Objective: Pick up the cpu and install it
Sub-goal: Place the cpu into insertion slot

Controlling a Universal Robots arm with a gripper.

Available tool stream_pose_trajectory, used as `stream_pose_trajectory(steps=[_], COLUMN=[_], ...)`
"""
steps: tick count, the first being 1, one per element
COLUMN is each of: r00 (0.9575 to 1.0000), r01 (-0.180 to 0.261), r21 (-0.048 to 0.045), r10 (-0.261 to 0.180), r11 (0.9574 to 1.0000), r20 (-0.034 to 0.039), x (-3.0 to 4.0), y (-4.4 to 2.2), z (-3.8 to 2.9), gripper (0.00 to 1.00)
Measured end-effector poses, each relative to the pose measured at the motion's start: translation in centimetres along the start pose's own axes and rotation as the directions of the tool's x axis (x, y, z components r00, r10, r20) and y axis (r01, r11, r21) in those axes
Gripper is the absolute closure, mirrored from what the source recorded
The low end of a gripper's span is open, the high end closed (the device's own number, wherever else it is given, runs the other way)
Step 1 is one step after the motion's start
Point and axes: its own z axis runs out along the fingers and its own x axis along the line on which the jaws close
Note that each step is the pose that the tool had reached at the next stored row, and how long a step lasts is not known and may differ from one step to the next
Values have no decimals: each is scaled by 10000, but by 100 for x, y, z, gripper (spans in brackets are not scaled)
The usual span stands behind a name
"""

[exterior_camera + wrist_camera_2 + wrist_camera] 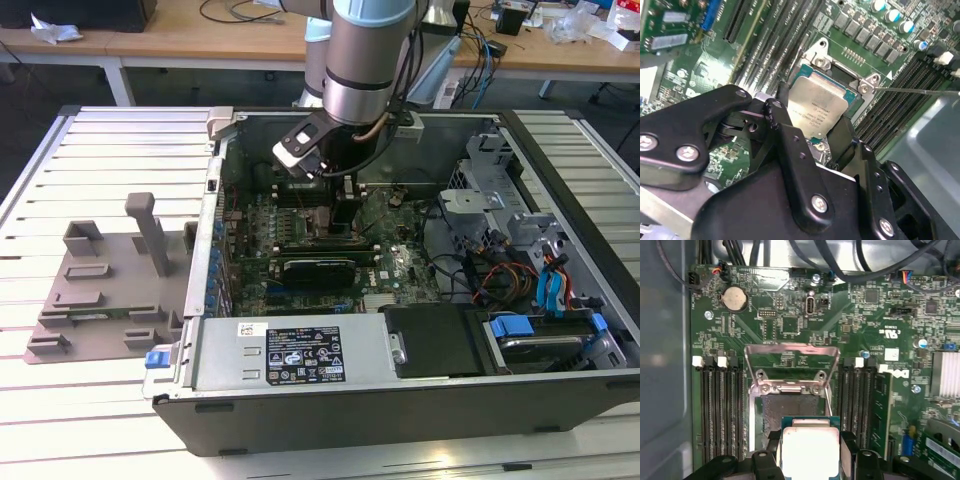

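1. An arm [368,50] hung down into an open computer case [400,420], which lay on its side on a slatted desk [120,150].
2. A green motherboard [860,320] lay flat inside the case. Its socket [790,407] was open, a dark square with nothing seated in it.
3. The socket's metal frame [791,352] was swung up at one edge of the socket.
4. The hand [810,454] was clamped on the cpu [810,440]. In the first wrist view its black fingers [848,446] pressed against two opposite edges of the chip.
5. The cpu faced silver side up with a thin green rim around it. It was over the socket, at the side farthest from the raised frame.
6. In the second wrist view the cpu [817,107] sat level over the socket. Whether it touched the socket could not be told.
7. Long black memory slots [720,410] ran along two opposite sides of the socket.
8. A round silver battery [734,298] sat on the board past the raised frame, away from the socket.
9. A grey plastic fixture [100,290] lay on the desk outside the case, well apart from the socket, toward the exterior view's left.
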Motion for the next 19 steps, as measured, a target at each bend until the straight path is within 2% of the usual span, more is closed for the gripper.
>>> stream_pose_trajectory(steps=[2,6,15,16,17,19], r00=[10000,10000,10000,10000,10000,10000], r01=[-10,-11,-10,-9,-9,-6], r21=[1,1,0,2,-2,0], r10=[10,11,10,9,9,6], r11=[10000,10000,10000,10000,10000,10000], r20=[-1,0,-5,-26,-86,-87], x=[27,81,119,120,121,122], y=[16,45,69,69,69,71], z=[17,98,190,195,203,229], gripper=[45,45,45,45,45,45])
